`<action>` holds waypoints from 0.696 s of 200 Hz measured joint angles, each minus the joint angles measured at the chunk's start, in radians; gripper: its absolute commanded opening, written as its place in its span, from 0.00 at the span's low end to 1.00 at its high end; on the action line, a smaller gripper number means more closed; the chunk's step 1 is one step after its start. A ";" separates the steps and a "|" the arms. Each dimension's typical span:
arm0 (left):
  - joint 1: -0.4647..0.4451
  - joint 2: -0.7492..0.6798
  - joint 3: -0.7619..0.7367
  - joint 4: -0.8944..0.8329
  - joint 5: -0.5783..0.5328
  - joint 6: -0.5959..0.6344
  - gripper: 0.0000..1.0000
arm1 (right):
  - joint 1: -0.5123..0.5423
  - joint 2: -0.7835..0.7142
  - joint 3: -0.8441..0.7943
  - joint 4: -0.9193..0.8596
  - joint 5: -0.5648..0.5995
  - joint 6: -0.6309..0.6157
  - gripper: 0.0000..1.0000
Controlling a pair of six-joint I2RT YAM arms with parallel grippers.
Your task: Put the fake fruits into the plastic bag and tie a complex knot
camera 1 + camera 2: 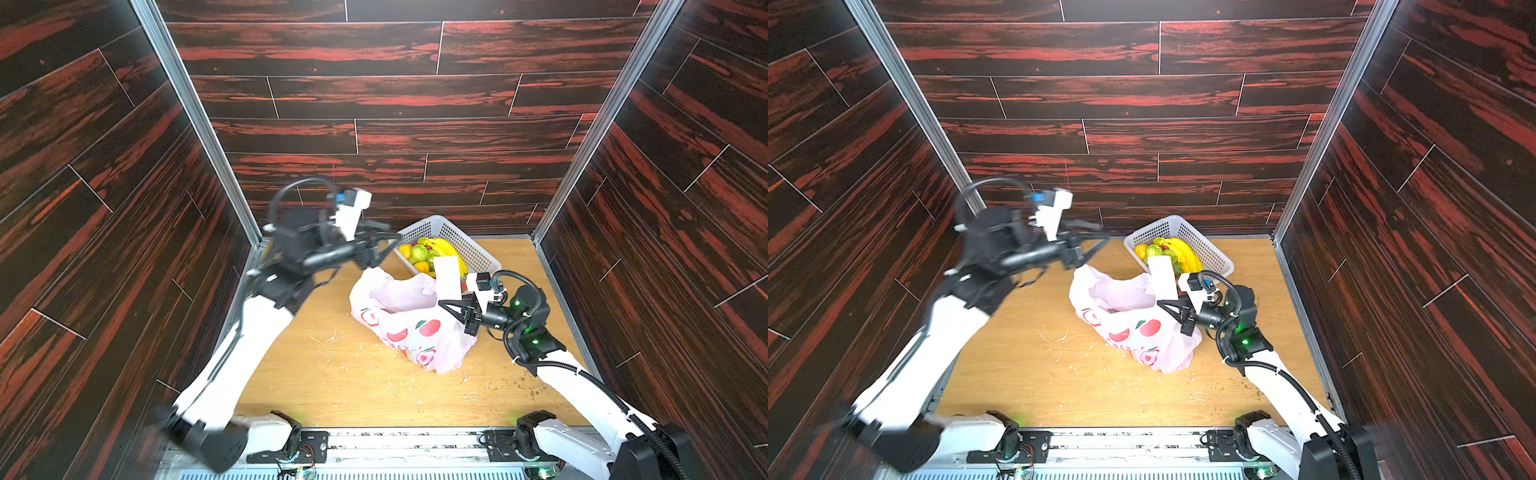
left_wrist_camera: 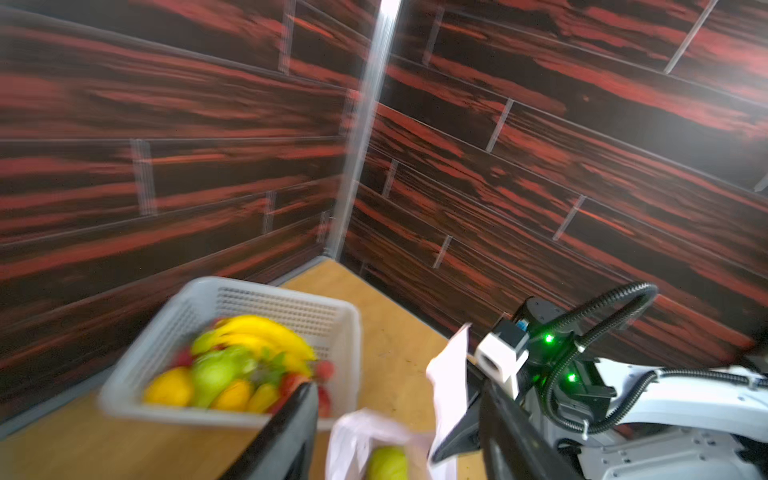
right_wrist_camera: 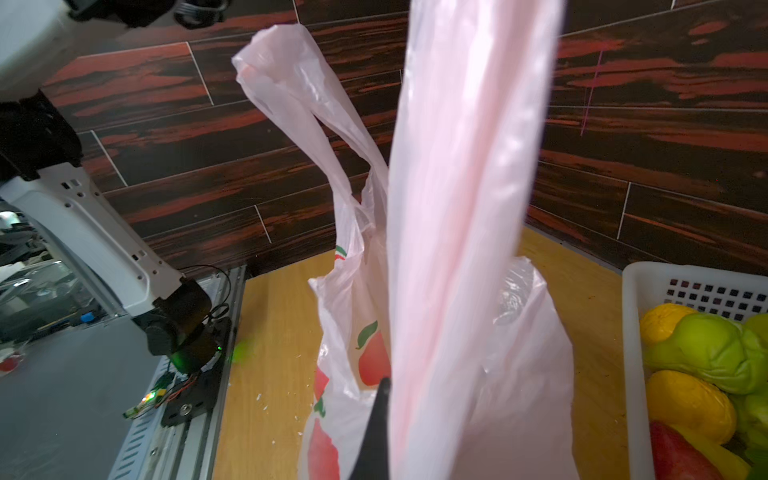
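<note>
While the right gripper (image 1: 448, 306) is clamped on one strap (image 1: 448, 274) of the bag (image 1: 415, 328) and holds it upright, the left gripper (image 1: 388, 247) hangs over the bag's mouth, jaws apart and empty. The basket (image 1: 478, 253) of fruits (image 1: 432, 249) sits just beyond it. One green fruit (image 2: 386, 463) lies in the bag below. I'd hold that strap taut, so the mouth gapes, and come down on the next fruit from above, clear of loose plastic.

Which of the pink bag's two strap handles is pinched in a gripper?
The handle nearer the basket, by the basket, pulled taut by the right gripper; the other handle stands free.
</note>
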 measured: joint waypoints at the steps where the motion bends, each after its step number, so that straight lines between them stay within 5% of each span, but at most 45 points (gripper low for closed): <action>1: 0.001 -0.011 -0.005 -0.006 -0.005 0.004 0.78 | -0.001 0.000 0.001 0.000 -0.002 0.000 0.00; 33: 0.003 -0.216 -0.142 -0.082 -0.097 0.021 0.87 | -0.050 0.029 0.035 -0.010 -0.074 -0.016 0.00; 79: 0.003 -0.242 -0.205 -0.172 -0.200 0.019 0.90 | -0.058 0.053 0.063 -0.026 -0.129 -0.025 0.00; 139: 0.005 -0.174 -0.260 -0.226 -0.162 -0.026 0.75 | -0.062 0.067 0.080 -0.054 -0.146 -0.037 0.00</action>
